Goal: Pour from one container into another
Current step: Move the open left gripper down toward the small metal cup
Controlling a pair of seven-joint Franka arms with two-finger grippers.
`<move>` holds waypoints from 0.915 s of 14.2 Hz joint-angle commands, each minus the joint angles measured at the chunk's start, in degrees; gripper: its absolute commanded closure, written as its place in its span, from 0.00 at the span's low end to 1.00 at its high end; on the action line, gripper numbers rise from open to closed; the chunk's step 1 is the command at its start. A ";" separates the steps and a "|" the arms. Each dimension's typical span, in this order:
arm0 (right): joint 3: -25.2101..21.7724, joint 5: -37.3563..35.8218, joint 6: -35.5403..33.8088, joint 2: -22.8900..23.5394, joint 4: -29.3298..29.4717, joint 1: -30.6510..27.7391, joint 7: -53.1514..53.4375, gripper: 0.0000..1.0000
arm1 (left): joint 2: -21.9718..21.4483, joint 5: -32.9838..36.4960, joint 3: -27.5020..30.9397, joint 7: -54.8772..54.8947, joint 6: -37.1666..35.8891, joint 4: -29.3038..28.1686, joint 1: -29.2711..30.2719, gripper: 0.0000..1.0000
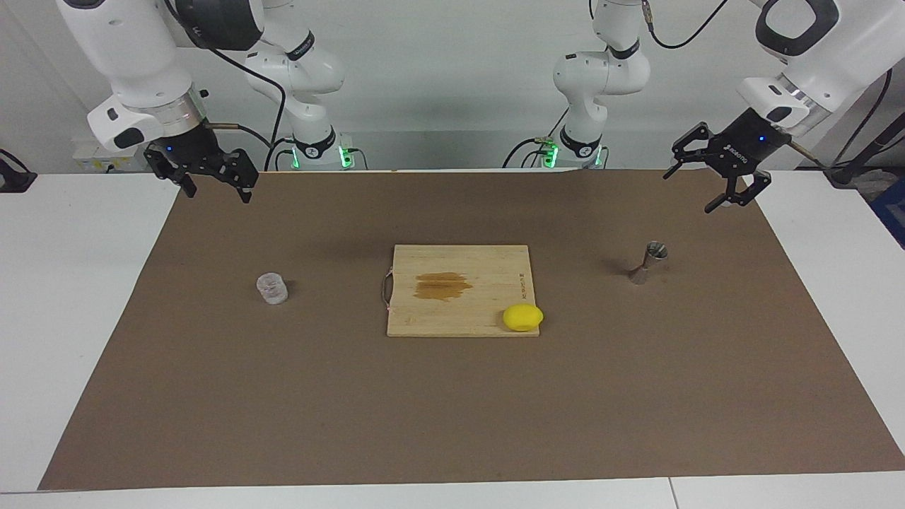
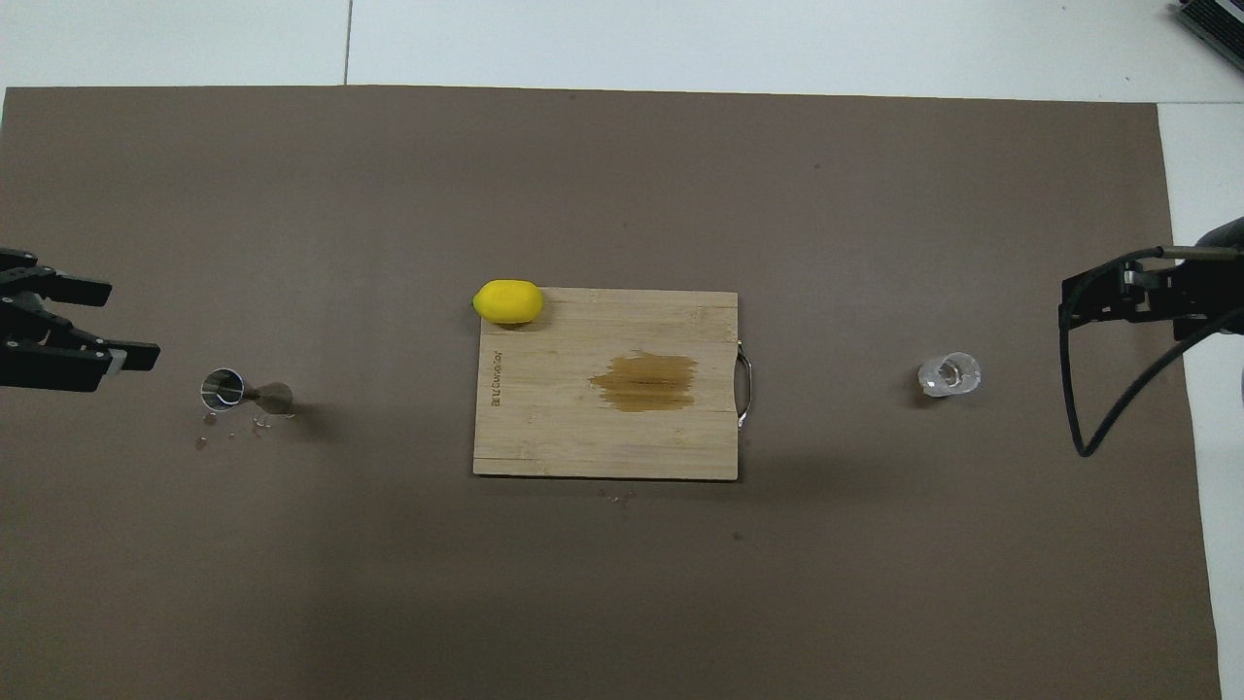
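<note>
I see the glass cup [image 1: 272,288] standing on the counter [image 1: 212,396] toward the right arm's end, the steel jigger [image 1: 649,263] toward the left arm's. Both grippers hang high with jaws apart: right gripper [image 1: 212,185], left gripper [image 1: 714,187]. The cup's textured walls look slick and fragile, probably light; I'd grip mid-wall. The hourglass jigger may tip easily.

Scene is evenly, brightly lit from above; only soft short shadows are cast on the mat [image 1: 283,396]. No glare or blur is seen.
</note>
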 commanded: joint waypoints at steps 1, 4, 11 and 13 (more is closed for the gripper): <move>0.27 1.23 -0.21 -1.12 -1.13 -0.73 -0.19 0.01 | 2.91 -6.65 -0.47 13.09 -4.04 0.80 5.02 0.00; 0.27 1.23 -0.30 -1.12 -1.13 -0.73 -0.19 0.01 | 6.16 -12.55 -0.47 25.66 -9.58 0.62 10.65 0.00; 0.27 1.23 -0.22 -1.12 -1.13 -0.73 -0.19 0.01 | 18.45 -20.38 -0.56 51.86 -16.70 -0.34 21.55 0.00; 0.27 1.23 -0.21 -1.12 -1.13 -0.73 -0.19 0.01 | 22.33 -22.05 -0.65 57.40 -17.50 -0.34 23.66 0.00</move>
